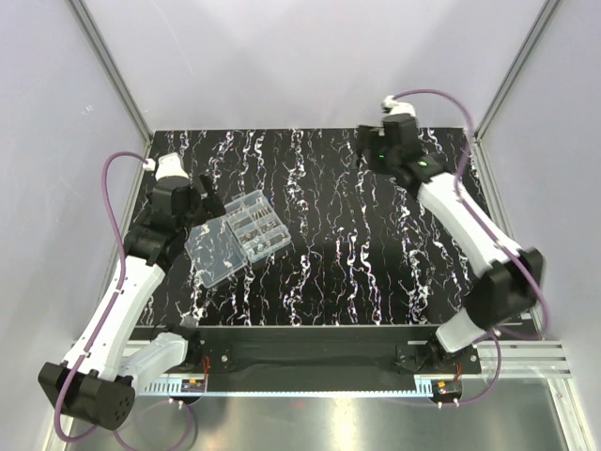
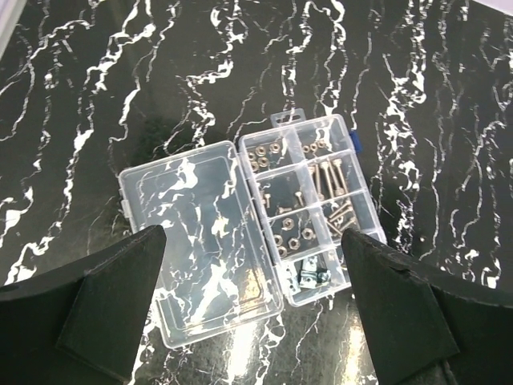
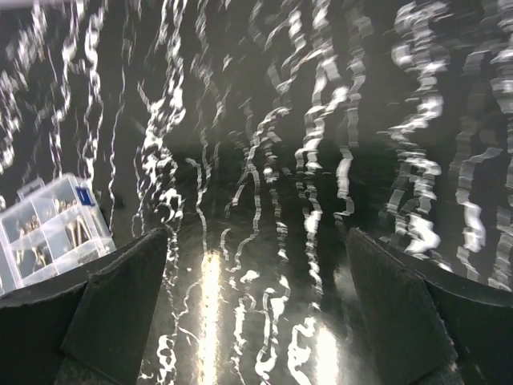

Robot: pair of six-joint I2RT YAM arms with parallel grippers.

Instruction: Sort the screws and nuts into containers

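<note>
From above, the clear organiser box lies on the left half of the black marbled surface, with its lid folded flat toward the near left. The left end effector hangs just beside the box's far-left edge. The right end effector is well apart near the far-right corner, with bare surface between them. In the left wrist view, spread fingers flank the box: nuts lie in a far compartment and screws in the middle ones. In the right wrist view, the fingers stand wide, pinching nothing, and the box shows at the left edge.
</note>
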